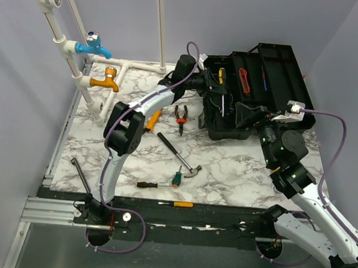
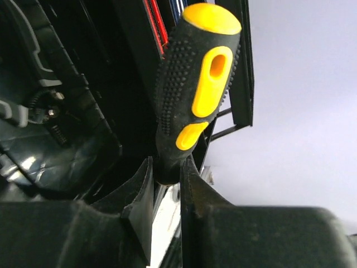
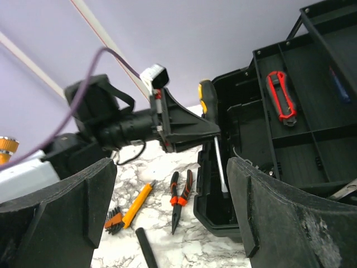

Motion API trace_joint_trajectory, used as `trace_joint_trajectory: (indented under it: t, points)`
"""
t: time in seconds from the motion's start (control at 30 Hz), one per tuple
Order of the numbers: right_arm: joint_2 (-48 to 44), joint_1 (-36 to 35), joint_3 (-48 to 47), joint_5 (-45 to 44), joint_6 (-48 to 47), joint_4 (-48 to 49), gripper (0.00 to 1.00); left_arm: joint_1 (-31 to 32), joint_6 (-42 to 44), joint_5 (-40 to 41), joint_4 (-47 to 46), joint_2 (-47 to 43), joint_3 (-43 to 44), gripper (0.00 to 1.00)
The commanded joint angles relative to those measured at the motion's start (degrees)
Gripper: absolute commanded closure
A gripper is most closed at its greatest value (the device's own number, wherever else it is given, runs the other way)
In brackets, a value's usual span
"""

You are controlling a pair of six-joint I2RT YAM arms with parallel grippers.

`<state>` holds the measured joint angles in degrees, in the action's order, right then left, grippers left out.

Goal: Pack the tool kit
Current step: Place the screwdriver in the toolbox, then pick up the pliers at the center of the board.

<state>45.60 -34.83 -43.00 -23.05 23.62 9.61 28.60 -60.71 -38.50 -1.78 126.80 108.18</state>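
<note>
My left jaws are clenched on the screwdriver [image 2: 195, 95], pinching it low on the black-and-yellow handle where the shaft begins. The left gripper [image 2: 166, 173] holds it upright just inside the left wall of the open tool kit [image 1: 229, 133], which sits at the far right of the table with its lid thrown back. My right gripper [image 3: 170, 167] hangs spread and empty near the box's front. The shaft points down into the box, but I cannot tell whether its tip rests on the floor. If it doesn't, letting go could tip the handle over the rim and out towards the pliers [image 1: 181, 116] and hammer [image 1: 180, 154] waiting on the table. My right arm, so close, might also nudge the box.
</note>
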Motion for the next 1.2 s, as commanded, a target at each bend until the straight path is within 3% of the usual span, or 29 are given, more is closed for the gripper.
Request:
trace_joint_trajectory:
  t: [0.0,0.03,0.07,0.1,0.3,0.4,0.57,0.77,0.9,0.93,1.17]
  points:
    - [-2.25,-0.33,0.29,-4.49,-1.07,-2.07,0.12,1.67,-6.58,-3.6,-6.33,4.5,6.16,0.66]
    - [-2.62,-0.32,0.29,-4.9,-1.04,-2.42,0.12,2.01,-6.16,-3.06,-5.67,4.8,6.51,0.52]
    - [-2.94,-0.28,0.29,-5.1,-1.06,-2.74,0.12,2.23,-5.18,-2.49,-3.81,4.93,6.87,0.12]
    - [-3.12,-0.33,0.33,-5.17,-1.22,-2.93,0.12,2.54,-3.66,-1.36,-1.16,4.82,7.46,0.02]
    - [-3.05,-0.32,-0.37,-6.28,-1.52,-5.1,0.12,2.46,9.05,3.09,7.95,-5.26,0.29,0.02]
    - [-1.31,-0.33,-1.67,-5.13,-1.34,-6.85,0.12,2.51,19.0,10.63,13.51,-14.73,-7.87,0.02]
    - [1.85,-0.33,-3.12,-1.33,-1.45,-8.14,0.12,2.43,28.22,23.0,19.28,-30.81,-22.04,0.02]
    - [5.65,-0.33,-4.74,-0.52,-0.46,-9.38,0.12,2.43,30.68,40.0,21.45,-49.37,-37.96,0.02]
    - [9.33,-0.33,-6.82,-0.51,0.81,-11.0,0.12,2.4,26.12,49.06,18.81,-59.48,-50.15,0.02]
    - [13.52,-0.33,-9.42,1.51,1.18,-11.58,0.13,2.41,22.66,50.52,11.79,-67.15,-63.66,0.01]
    - [20.12,-0.83,-12.5,5.26,2.45,-11.89,0.15,2.34,25.27,56.0,12.01,-77.96,-73.18,0.02]
